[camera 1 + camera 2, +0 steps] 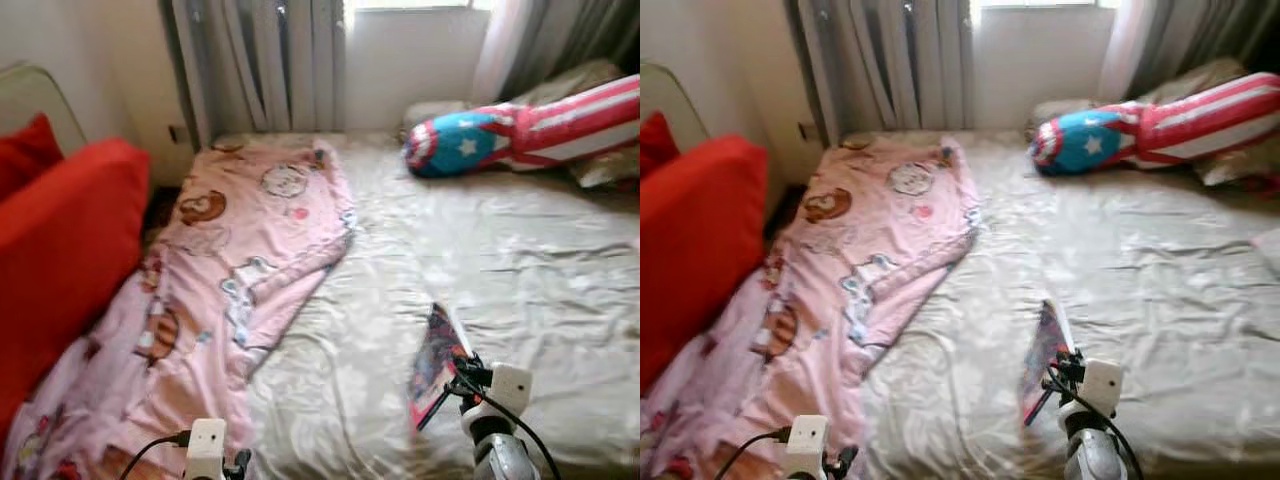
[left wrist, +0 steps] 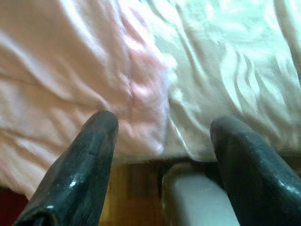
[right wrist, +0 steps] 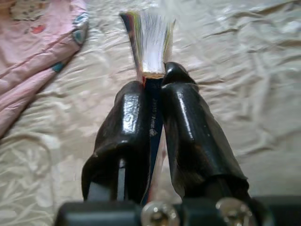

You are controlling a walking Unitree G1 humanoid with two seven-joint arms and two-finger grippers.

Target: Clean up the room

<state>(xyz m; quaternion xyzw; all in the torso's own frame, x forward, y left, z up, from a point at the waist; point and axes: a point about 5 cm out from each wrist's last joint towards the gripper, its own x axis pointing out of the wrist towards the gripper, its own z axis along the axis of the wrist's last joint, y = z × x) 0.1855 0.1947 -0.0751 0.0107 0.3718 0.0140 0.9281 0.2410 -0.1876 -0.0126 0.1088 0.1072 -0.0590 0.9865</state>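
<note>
My right gripper is shut on a thin colourful book, held edge-up just above the cream bedsheet near the bed's front edge. In the right wrist view both fingers pinch the book by its spine, with its pages fanning out beyond the tips. Low at the front left, my left gripper is open over the bed's edge, where a pink cartoon-print blanket meets the sheet. The blanket lies spread along the bed's left side.
Red cushions stand against the left side. A long star-and-stripe pillow lies at the bed's far right, with beige pillows behind it. Grey curtains and a window close off the far wall. A wooden floor strip lies under the bed's edge.
</note>
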